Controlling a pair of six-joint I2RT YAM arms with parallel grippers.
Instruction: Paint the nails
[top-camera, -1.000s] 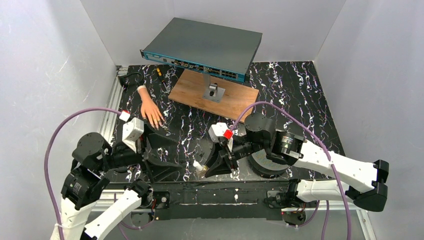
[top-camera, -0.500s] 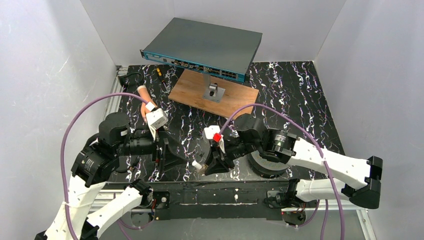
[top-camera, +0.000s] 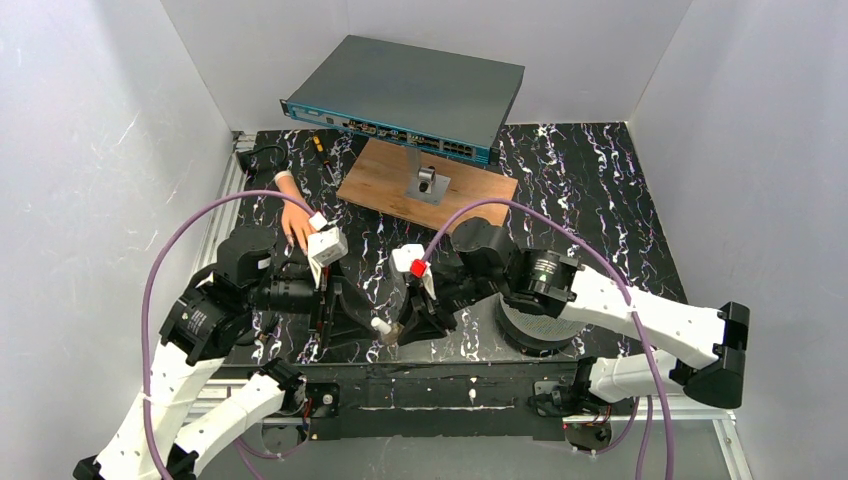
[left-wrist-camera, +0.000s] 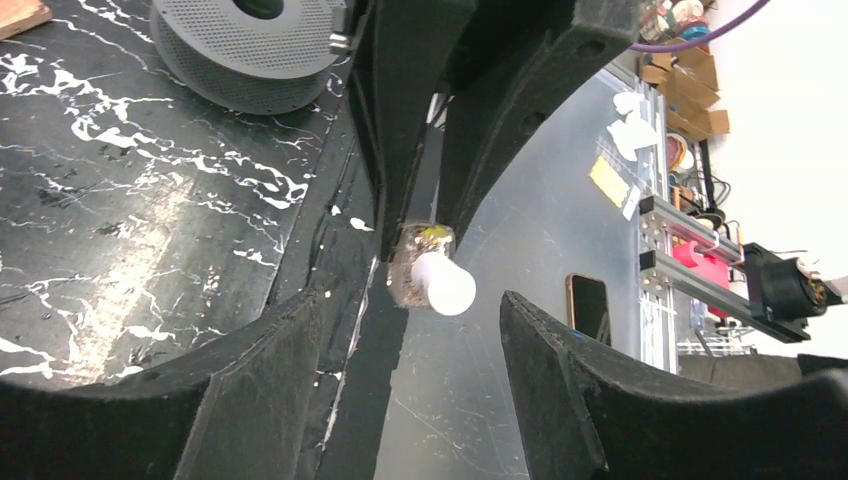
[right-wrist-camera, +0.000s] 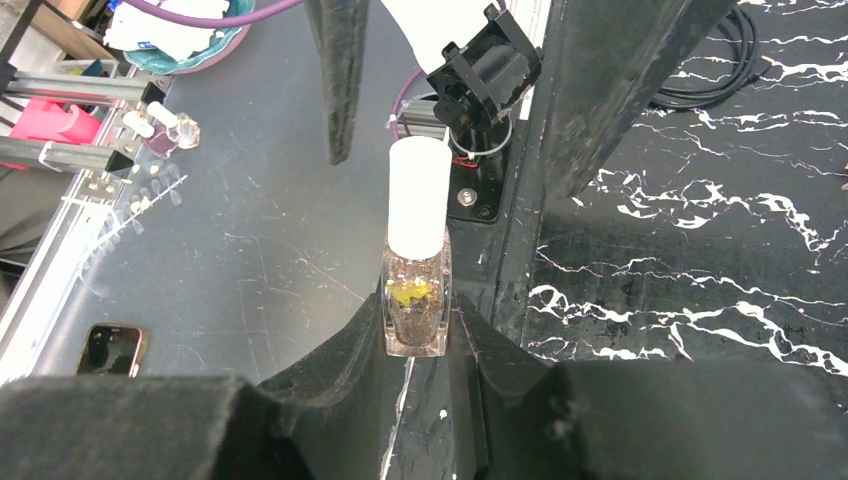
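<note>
"The nails: where are they?"

"On the peach mannequin hand (top-camera: 293, 215), upper left of the top view, lying on the black marbled mat (top-camera: 600, 200). They are too small to pick out, and the fingertips run under the white block (top-camera: 326, 244) on the left arm's wrist."

"And the left gripper (left-wrist-camera: 410, 305)?"

"Spread wide, holding nothing. In the top view it sits below and to the right of the mannequin hand. In its own camera the two fingers frame the white cap (left-wrist-camera: 443, 285) of a small bottle (left-wrist-camera: 412, 262), with a gap on either side."

"Who has the bottle?"

"The right gripper (right-wrist-camera: 415, 335). Its fingers are closed narrow on the glass body, one on each side, and the cap sticks out past the tips. The glass shows dark speckled contents and a yellow fleck."

"How far is that from the mannequin hand?"

"Well apart. The bottle is near the lower middle of the top view, close to the mat's lower edge. The mannequin hand lies up and left of it, beyond the left gripper."
</note>
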